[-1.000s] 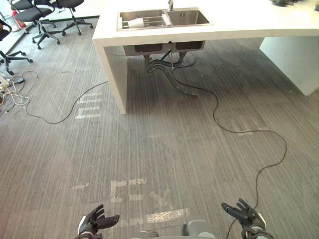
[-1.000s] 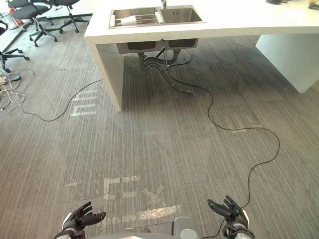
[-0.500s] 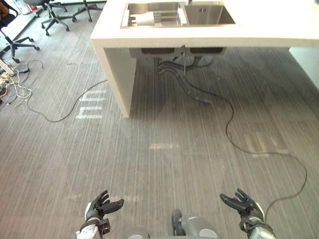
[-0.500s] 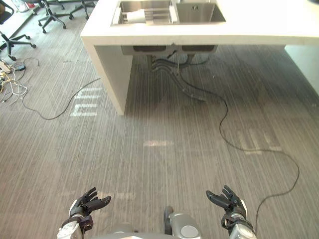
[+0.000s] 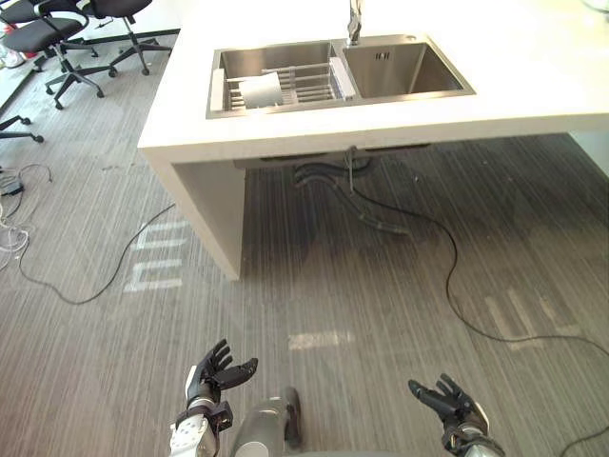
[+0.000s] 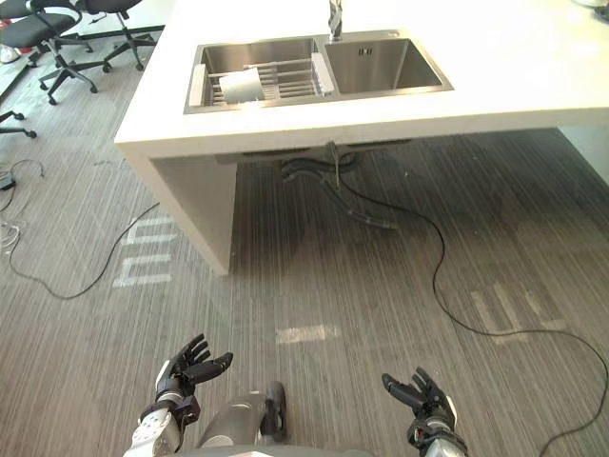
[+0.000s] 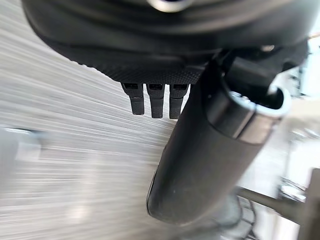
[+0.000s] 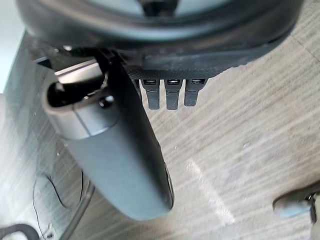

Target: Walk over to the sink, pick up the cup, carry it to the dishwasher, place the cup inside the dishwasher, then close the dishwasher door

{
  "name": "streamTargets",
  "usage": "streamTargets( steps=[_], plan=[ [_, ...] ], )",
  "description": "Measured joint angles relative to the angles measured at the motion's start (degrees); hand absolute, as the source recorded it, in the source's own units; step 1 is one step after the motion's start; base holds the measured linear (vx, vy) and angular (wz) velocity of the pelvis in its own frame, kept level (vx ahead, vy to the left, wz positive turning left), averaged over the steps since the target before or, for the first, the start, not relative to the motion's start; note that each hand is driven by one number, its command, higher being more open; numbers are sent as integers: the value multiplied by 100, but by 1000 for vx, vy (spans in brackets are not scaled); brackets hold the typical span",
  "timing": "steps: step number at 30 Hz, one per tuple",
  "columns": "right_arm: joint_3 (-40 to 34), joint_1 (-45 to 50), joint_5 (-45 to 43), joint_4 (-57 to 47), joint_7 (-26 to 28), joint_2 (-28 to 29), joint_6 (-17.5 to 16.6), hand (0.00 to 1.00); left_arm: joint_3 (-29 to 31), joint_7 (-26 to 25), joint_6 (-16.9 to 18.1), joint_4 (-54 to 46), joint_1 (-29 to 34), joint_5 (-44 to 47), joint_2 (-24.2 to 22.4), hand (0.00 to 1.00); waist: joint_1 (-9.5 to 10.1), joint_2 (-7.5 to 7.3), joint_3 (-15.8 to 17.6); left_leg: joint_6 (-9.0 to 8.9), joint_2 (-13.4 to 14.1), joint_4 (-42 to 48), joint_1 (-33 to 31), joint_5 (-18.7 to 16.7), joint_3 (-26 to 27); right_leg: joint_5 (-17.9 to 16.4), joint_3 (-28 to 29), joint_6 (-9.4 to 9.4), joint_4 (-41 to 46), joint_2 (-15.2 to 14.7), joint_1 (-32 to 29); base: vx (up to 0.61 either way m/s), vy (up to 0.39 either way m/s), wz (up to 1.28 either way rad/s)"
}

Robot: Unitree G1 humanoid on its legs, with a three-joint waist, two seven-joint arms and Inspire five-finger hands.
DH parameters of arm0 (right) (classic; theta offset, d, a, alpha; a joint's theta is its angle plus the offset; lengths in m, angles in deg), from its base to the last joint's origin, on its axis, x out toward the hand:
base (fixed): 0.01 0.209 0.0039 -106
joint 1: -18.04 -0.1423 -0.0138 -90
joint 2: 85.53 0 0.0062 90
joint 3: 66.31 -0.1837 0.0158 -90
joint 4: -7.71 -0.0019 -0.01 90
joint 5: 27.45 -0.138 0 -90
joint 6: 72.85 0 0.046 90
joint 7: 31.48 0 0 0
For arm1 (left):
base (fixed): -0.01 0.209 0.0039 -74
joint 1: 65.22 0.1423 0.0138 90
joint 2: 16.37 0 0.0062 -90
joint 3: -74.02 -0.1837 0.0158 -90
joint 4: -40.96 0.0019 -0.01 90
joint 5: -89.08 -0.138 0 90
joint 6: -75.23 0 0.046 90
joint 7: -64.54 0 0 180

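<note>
We're on the first leg here, the walk up to the sink, and nothing is in hand yet. The left hand (image 5: 217, 373) hangs low at seven o'clock with its fingers spread and empty. The right hand (image 5: 445, 405) at five o'clock is the same, fanned out over the grey striped floor (image 5: 333, 286). Up at twelve o'clock sits the stainless-steel double-basin sink (image 5: 404, 71), set in the white slab counter (image 5: 533, 76). The small white cup (image 5: 259, 90) looks tipped on its side on the metal wire rack (image 5: 309, 84) in the left basin, around eleven o'clock, well apart from both hands. We judge the next move to be more steps forward to the counter edge, then a reach over the rim — likely with the left hand, the nearer side — to curl round the cup.
</note>
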Motion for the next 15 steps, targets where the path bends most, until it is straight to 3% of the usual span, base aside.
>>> streamTargets(
  steps=[3, 5, 7, 8, 9, 10, 11, 14, 15],
  plan=[
    [157, 36, 56, -202, 65, 45, -9, 90, -84, -51, 9, -1180, 42, 32, 54, 90, -47, 28, 1, -20, 25, -454, 669, -92, -154, -191, -360, -324, 174, -33, -738, 444, 88, 21],
    [166, 34, 129, -331, 89, 86, -44, 90, -89, -69, 109, -2198, 39, 39, 36, 90, -102, 50, 13, -103, 150, -623, 1010, -239, -294, -342, -629, -579, -575, 62, -1256, 421, -41, 28],
    [166, 71, 169, -369, 95, 99, -50, 90, -85, -152, 196, -2849, 39, 38, 31, 90, -127, 100, 44, -226, 281, -625, 1290, -465, -346, -318, -657, -578, -1663, 225, -1446, 401, -102, 11],
    [166, 94, 182, -369, 95, 103, -50, 90, -79, -242, 261, -3183, 36, 28, 11, 90, -158, 96, 21, -326, 336, -624, 1413, -621, -401, -121, -584, -553, -2525, 333, -1459, 391, -148, 23],
    [164, 152, 220, -359, 91, 96, -54, 90, -80, -320, 325, -3423, 26, 23, -10, 90, -205, 50, -16, -412, 348, -592, 1470, -768, -481, 457, -509, -561, -3035, 368, -1434, 415, -168, 47],
    [153, 275, 267, -317, 69, 18, -55, 90, -132, -409, 389, -3610, 14, -18, -115, 90, -308, 183, -24, -533, 474, -547, 1584, -892, -665, 752, -638, -693, -3065, 476, -1286, 555, -214, 41],
    [87, 328, 277, -291, 54, -9, -53, 90, -180, -474, 400, -3873, 16, -90, -231, 90, -276, 327, -65, -580, 622, -561, 1593, -872, -676, 607, -712, -807, -3041, 576, -1271, 485, -189, 31],
    [129, 406, 321, -288, 53, 42, -18, 90, -424, -585, 405, -4281, -18, -91, -332, 90, -306, 381, -46, -795, 767, 82, 1469, -699, -745, 369, -927, -991, -3137, 621, -892, 429, -199, 32],
    [264, 532, 328, -307, 62, 39, -19, 90, -620, -637, 405, -4521, -32, -107, -447, 90, -303, 389, 20, -857, 869, 1320, 1097, -498, -829, 325, -1057, -1060, -3404, 677, -433, 370, -185, 37]
  ],
)
